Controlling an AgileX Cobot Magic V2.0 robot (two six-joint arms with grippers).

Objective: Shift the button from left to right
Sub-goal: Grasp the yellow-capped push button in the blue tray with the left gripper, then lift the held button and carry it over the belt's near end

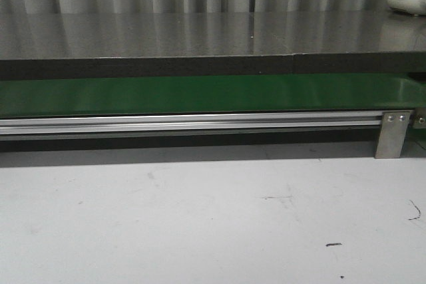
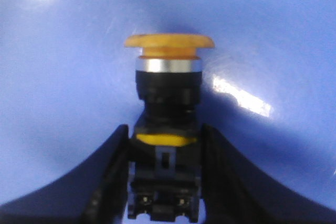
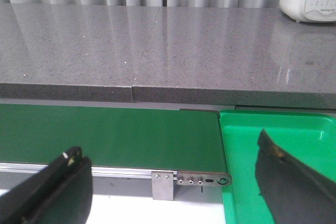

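Push-button switch (image 2: 167, 129) is clamped by left gripper (image 2: 165, 182) over blue surface (image 2: 63, 77) | right gripper (image 3: 173, 182) is held wide above green conveyor belt (image 3: 115, 135)

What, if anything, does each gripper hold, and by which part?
The left gripper grips the button by its black body, yellow head pointing away from the fingers. The right gripper is open, holding nothing.

The button (image 2: 168, 129) has a black boxy body, a silver ring and a flat yellow-orange mushroom head. It lies on a blue surface, its body between two black fingers.
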